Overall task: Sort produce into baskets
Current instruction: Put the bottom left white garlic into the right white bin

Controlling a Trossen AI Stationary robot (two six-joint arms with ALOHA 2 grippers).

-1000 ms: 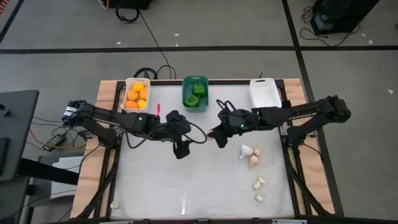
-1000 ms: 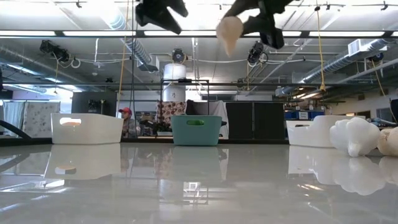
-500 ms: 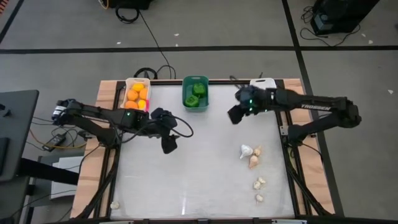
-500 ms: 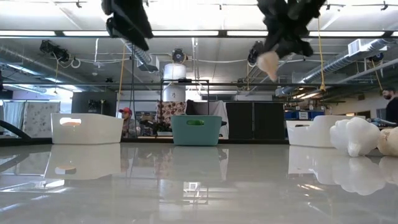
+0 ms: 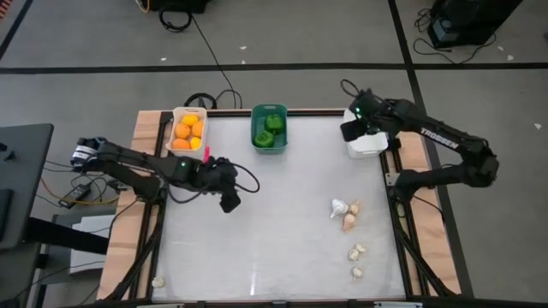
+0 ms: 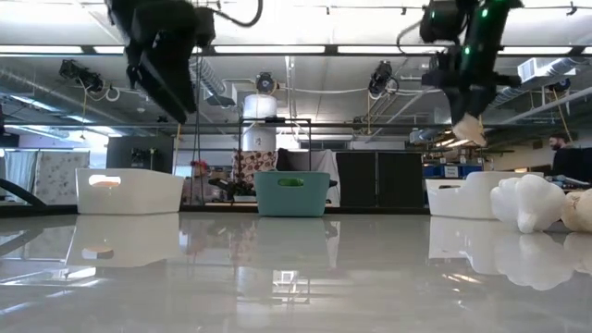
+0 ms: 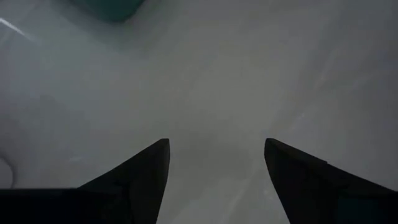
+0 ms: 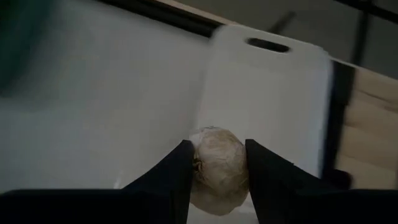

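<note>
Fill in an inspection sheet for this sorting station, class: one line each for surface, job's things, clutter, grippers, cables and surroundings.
Surface: white table, glossy.
Job's things: orange fruit in the left white basket; green peppers in the teal basket; right white basket under the right arm; loose garlic bulbs on the table's right side, one at the near left corner.
Clutter: nothing seen.
Grippers: right gripper shut on a garlic bulb above the right white basket; left gripper open, empty, above bare table.
Cables: black leads on the floor beyond the table.
Surroundings: workshop room, ceiling ducts.
</note>
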